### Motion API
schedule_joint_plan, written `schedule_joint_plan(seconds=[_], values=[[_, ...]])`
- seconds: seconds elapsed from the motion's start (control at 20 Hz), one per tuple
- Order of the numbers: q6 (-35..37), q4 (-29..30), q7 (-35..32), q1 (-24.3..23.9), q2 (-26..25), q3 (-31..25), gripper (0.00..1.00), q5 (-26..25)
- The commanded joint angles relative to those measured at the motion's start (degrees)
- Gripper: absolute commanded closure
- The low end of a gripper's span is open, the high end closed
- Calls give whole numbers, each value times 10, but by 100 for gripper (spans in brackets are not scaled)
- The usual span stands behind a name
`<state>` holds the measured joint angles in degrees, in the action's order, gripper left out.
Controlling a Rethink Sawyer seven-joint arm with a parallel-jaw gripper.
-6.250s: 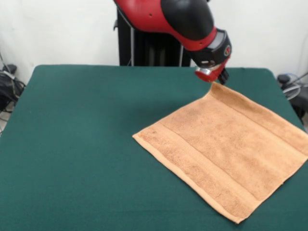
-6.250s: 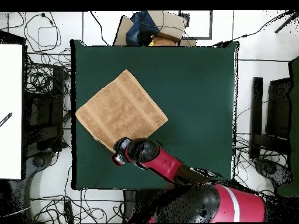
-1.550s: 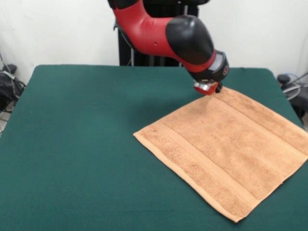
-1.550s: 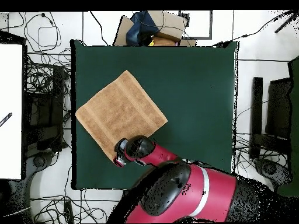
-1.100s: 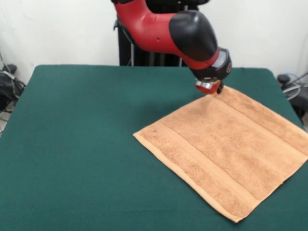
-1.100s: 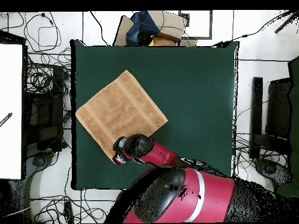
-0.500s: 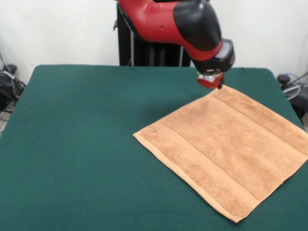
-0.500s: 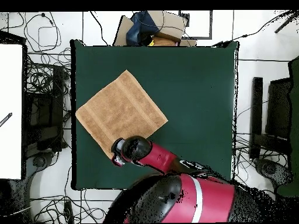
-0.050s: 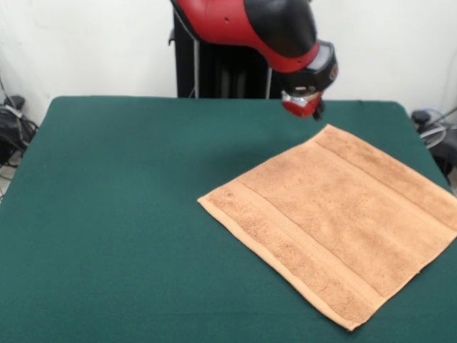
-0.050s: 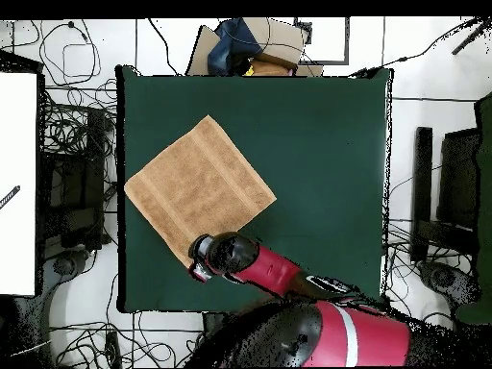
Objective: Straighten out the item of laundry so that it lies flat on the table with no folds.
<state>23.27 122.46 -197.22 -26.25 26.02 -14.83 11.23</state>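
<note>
Towel (image 9: 335,221) spread flat on the green table (image 9: 114,214), turned like a diamond, no folds or creases showing, woven bands running along two opposite sides. In the front view, lying in the right half of the table, one corner pointing toward the far edge, another reaching the picture's right border. From overhead, same towel (image 10: 199,185) in the left part of the table (image 10: 317,163), close to the left edge. Gripper (image 9: 303,107) raised above the cloth, just beyond the far corner, not touching it, holding nothing. Cannot tell whether fingers are spread or pressed together. From overhead, gripper (image 10: 202,264) just past the lower corner, red and black arm (image 10: 279,274) running back from it.
</note>
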Motion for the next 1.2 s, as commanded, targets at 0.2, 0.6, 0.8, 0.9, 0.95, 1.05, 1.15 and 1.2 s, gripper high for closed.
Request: schedule_joint_plan(seconds=[0.2,0.6,0.8,0.9,0.95,1.05,1.15,1.2], values=[[66,-46,33,7,32,29,100,-17],[235,-192,74,90,49,155,100,-172],[237,-233,72,105,29,175,100,-255],[237,-257,71,118,16,190,100,-305],[237,-269,67,125,10,197,100,-335],[231,-290,60,150,0,220,100,-400],[205,-294,49,162,-9,236,100,-442],[191,-293,43,163,-12,240,100,-460]])
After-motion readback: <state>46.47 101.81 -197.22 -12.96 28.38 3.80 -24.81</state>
